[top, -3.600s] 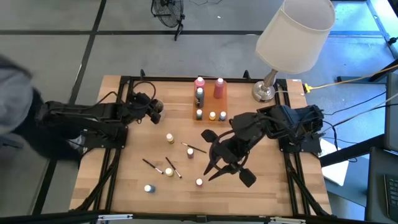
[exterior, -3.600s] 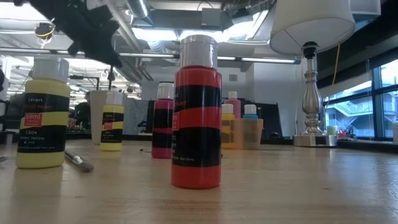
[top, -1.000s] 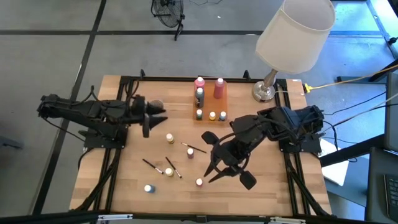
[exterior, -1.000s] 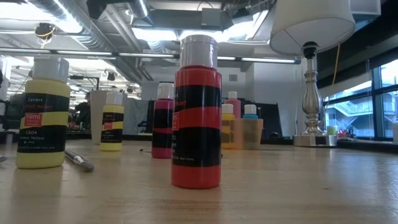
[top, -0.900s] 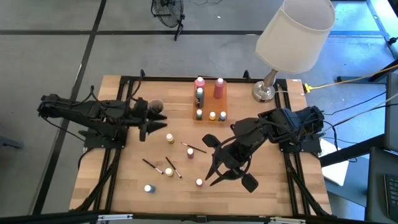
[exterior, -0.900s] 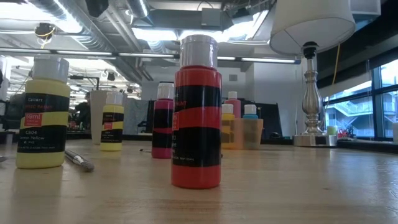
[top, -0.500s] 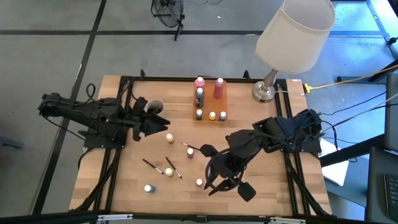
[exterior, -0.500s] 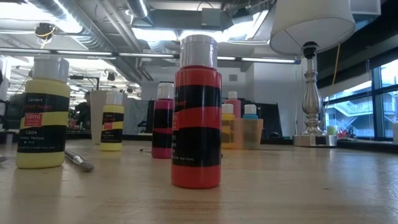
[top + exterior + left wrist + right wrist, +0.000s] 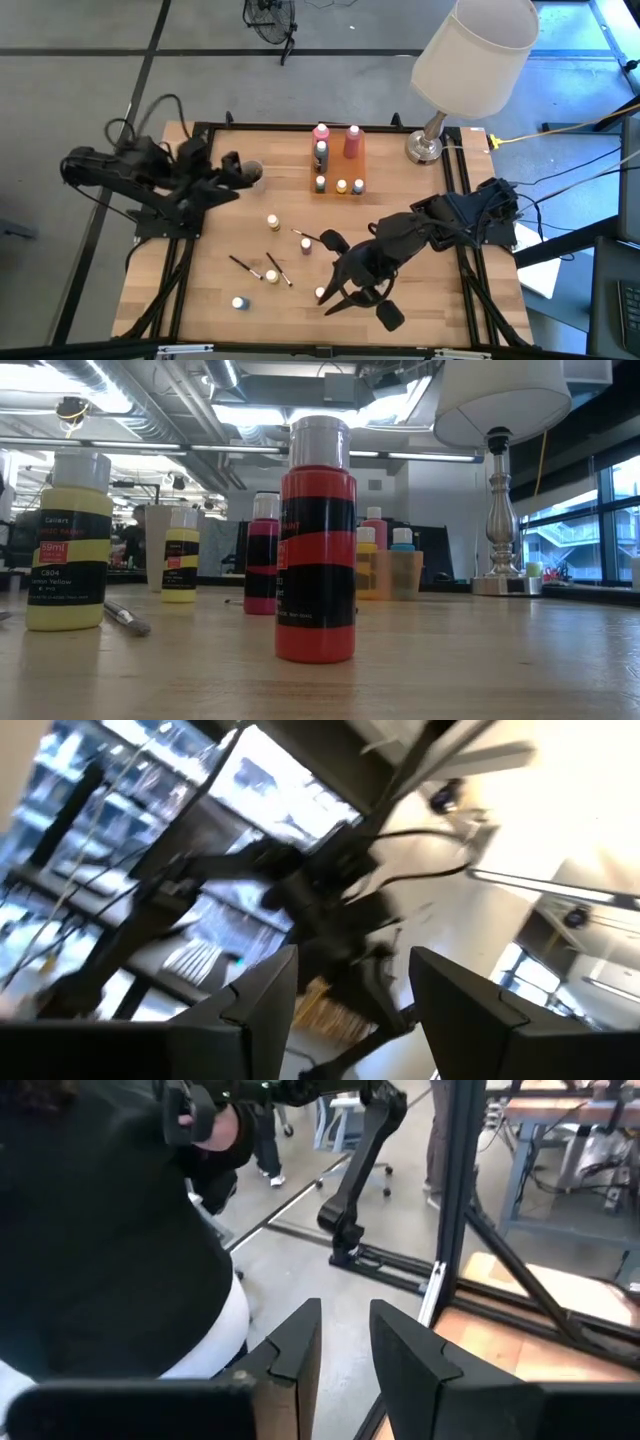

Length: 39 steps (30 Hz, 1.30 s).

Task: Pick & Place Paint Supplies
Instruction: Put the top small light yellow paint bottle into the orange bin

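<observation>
Small paint bottles stand loose on the wooden table: a yellow one (image 9: 273, 222), a pink one (image 9: 306, 244), another yellow one (image 9: 271, 276), a blue one (image 9: 239, 302) and a white-capped one (image 9: 320, 293). Thin dark brushes (image 9: 278, 268) lie flat among them. More bottles stand in an orange tray (image 9: 337, 160) at the far middle. My right gripper (image 9: 335, 300) hangs high over the near middle, beside the white-capped bottle, slightly open with nothing between its fingers (image 9: 290, 1350). My left gripper (image 9: 238, 170) is raised at the far left, open and empty (image 9: 345, 1010).
A big lamp with a white shade (image 9: 475, 55) stands on its metal base (image 9: 425, 148) at the far right corner. A round cup (image 9: 252, 172) sits by my left gripper. In the low view a red bottle (image 9: 316, 540) stands closest. A person in dark clothes (image 9: 100, 1230) is beyond the table's near edge.
My left gripper has risen and tipped upward, drawing back a little toward the table's left edge. My right gripper has drifted toward the near edge, staying high. The left has opened partway; the right has not changed its opening. The bottles and brushes have stayed put.
</observation>
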### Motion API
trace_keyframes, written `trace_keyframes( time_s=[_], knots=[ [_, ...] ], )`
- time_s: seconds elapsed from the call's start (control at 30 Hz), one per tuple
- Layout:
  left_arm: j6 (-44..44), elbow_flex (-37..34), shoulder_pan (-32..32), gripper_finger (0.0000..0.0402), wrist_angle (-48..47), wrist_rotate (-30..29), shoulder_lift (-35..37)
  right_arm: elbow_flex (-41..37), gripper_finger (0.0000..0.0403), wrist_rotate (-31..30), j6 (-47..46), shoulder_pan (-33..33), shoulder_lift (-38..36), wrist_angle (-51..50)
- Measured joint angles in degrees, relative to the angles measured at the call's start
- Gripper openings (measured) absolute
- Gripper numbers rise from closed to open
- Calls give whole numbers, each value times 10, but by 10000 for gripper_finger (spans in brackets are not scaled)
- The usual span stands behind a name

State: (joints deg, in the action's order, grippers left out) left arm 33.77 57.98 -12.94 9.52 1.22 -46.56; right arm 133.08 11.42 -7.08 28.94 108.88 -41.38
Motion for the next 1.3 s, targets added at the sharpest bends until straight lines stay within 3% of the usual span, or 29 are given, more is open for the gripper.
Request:
trace_keyframes(
  time_s=[0.17,0.43,0.83,1.2,1.3],
  knots=[
    [-31,33,-22,188,-12,3,-4,0,92,0,-19,-4,10,31],
    [-40,87,-27,175,-188,4,-17,1,92,-35,-55,-4,16,59],
    [-49,252,-27,175,-358,29,-84,1,95,-77,-60,-9,17,70],
    [-46,260,-27,182,-440,30,-112,1,175,-85,-80,-9,17,53],
    [-46,260,-27,181,-498,60,-118,1,190,-85,-81,-9,17,50]
  ],
)
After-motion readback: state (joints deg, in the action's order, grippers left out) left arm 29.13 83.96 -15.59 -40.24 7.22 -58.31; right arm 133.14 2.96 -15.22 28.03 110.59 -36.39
